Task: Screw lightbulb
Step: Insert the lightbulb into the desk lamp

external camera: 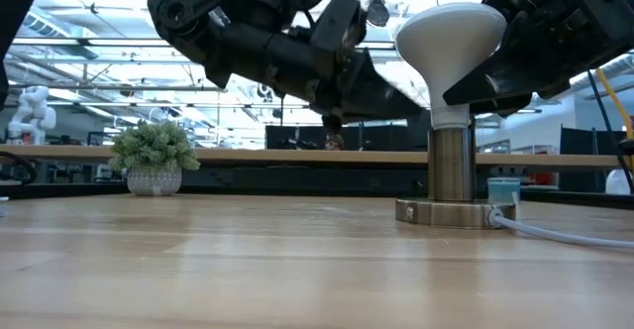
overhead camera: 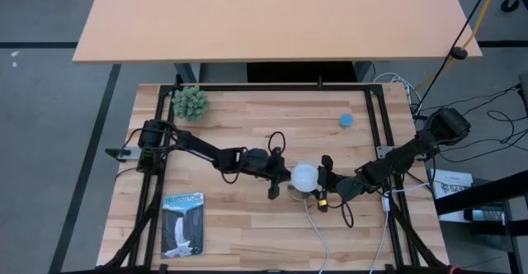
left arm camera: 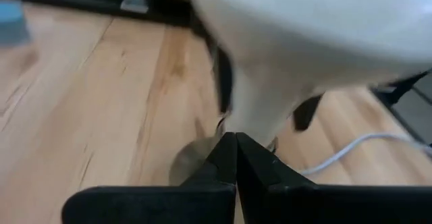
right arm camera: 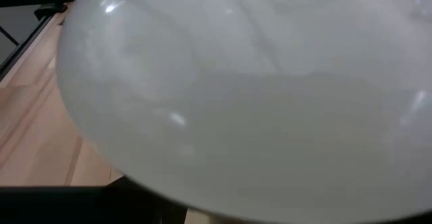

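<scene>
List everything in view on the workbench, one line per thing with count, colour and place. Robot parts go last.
lightbulb: one, white, standing upright in the socket at the table's middle, toward the front.
socket: one, silvery post on a round base, under the bulb, with a white cord running to the front edge.
potted plant: one, green, back left corner.
small object: one, blue, back right area.
booklet: one, blue and white, front left.
table: one, light wood slats, black frame.
left end effector: one, dark, shut, just left of the bulb's neck.
right end effector: one, dark, fingers spread around the bulb's neck from the right.
</scene>
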